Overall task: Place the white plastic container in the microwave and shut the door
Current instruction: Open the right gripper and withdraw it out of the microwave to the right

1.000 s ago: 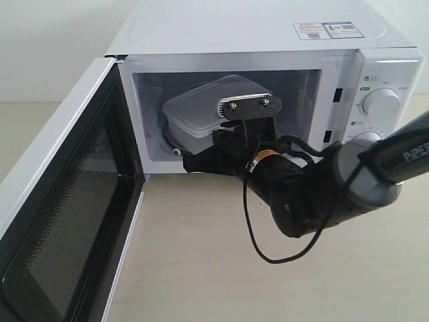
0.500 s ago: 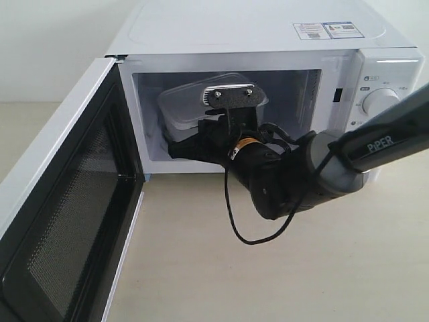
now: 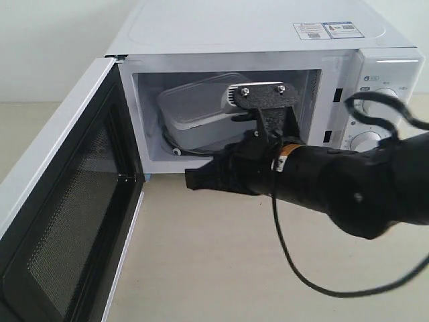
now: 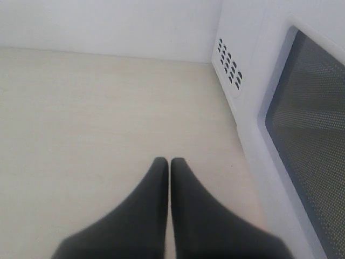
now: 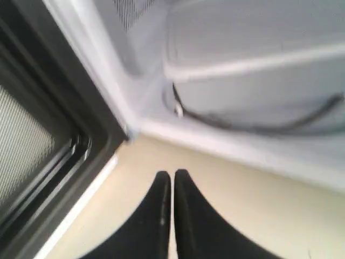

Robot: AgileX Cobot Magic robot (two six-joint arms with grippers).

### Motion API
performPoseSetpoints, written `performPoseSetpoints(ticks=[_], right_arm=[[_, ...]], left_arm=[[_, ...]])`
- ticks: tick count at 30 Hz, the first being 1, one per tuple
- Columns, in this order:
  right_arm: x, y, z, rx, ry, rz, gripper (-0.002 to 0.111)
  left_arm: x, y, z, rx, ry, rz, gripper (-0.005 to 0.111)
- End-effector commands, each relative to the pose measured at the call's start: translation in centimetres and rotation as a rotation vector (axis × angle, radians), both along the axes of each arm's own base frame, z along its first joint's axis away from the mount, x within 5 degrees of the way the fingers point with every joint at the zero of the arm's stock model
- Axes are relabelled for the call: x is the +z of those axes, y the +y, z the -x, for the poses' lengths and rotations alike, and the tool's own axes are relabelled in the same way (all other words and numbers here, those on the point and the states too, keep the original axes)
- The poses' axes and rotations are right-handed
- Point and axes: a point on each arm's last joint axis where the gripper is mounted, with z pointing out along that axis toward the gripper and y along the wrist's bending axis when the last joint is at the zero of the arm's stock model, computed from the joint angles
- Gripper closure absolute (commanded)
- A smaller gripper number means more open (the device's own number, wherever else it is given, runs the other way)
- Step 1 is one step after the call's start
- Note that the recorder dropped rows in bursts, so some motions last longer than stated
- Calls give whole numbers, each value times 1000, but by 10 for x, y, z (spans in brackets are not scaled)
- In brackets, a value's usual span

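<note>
Pale beige tabletop (image 3: 201, 261), matte with a faint streaky grain, lies well below the tips of the right gripper (image 3: 194, 180) and spreads wide around them. The same surface fills the space under and ahead of the left gripper (image 4: 170, 161). Plain white wall (image 4: 108, 21) rises well ahead of the left gripper, meeting the tabletop in a straight line, nothing on it readable.
</note>
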Motion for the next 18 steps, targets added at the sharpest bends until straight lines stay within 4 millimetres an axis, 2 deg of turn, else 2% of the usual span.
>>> performPoseSetpoints(ticks=[1,8,12,18], right_arm=[[8,-16,35,70,191,70,107],[21,-31,76,112,516,100,107],[17,-38,91,141,609,150,107],[7,-44,107,118,707,110,107]], left_arm=[[-1,0,0,1,0,5,103],[-1,0,0,1,0,5,103],[-1,0,0,1,0,5,103],[-1,0,0,1,0,5,103]])
